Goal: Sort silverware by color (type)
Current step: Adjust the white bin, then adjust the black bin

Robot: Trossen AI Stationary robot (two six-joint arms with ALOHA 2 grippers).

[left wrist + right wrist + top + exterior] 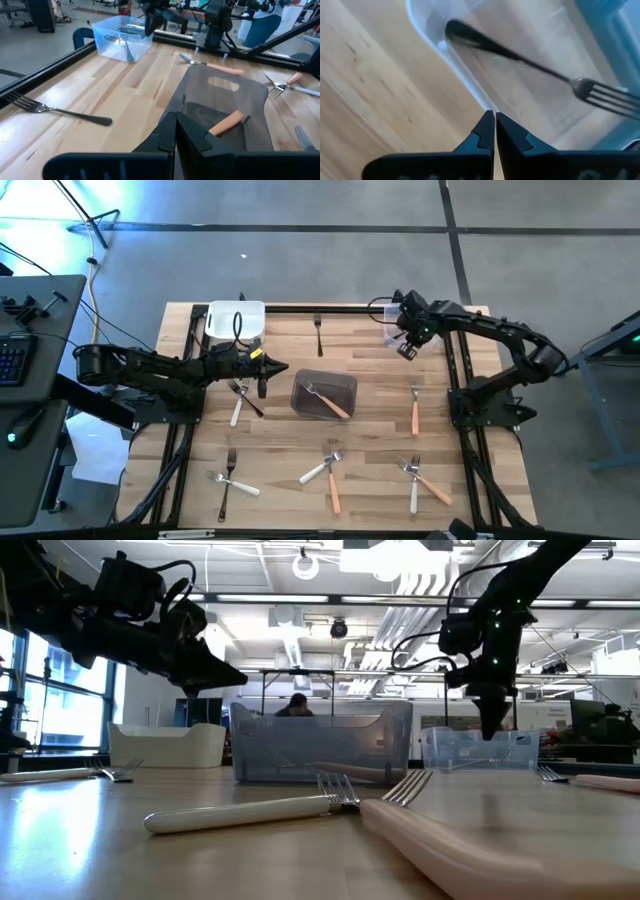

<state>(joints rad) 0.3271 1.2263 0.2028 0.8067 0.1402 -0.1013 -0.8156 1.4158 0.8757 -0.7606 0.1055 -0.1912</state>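
One black-handled fork (530,62) shows from both my wrists, lying diagonally inside the clear tub (470,85); right tool (495,120) pinched closed, empty.

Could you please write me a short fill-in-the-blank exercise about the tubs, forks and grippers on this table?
1. The grey tub holds a single fork whose handle is ____.
2. The clear tub holds another fork whose handle is ____.
3. The left gripper and the right gripper both have their fingers ____, holding nothing.

Missing words: orange; black; shut
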